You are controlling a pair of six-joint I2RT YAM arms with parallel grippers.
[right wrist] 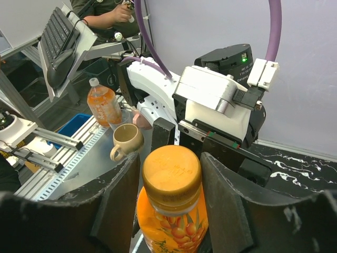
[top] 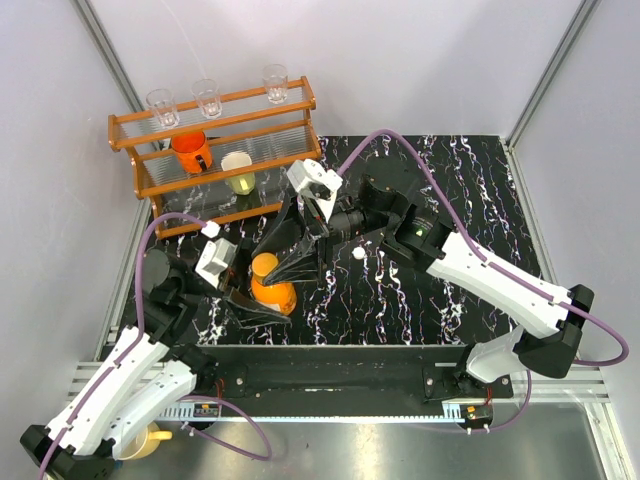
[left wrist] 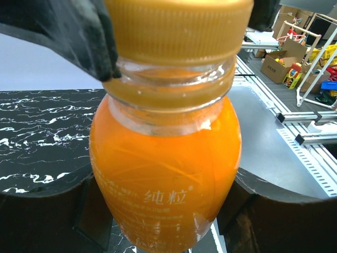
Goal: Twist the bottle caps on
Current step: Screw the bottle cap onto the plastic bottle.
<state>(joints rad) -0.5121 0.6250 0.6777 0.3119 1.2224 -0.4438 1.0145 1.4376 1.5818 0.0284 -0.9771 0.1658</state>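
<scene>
Two pale characters, 纯粒, mark the squat orange bottle (left wrist: pixel 166 184) over the black marbled desk (top: pixel 450 200), gripped round its belly by the left end effector (left wrist: pixel 163 221). The right end effector (right wrist: pixel 171 205) straddles the orange screw cap (right wrist: pixel 171 171) atop that bottle; contact unclear.

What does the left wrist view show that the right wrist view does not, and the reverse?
Only the left wrist view: the orange bottle from the side, with white printed characters and the clear neck. Only the right wrist view: the orange cap seen from above, a beige mug and another bottle with a white cap. Both: the same orange bottle with its cap on.
</scene>
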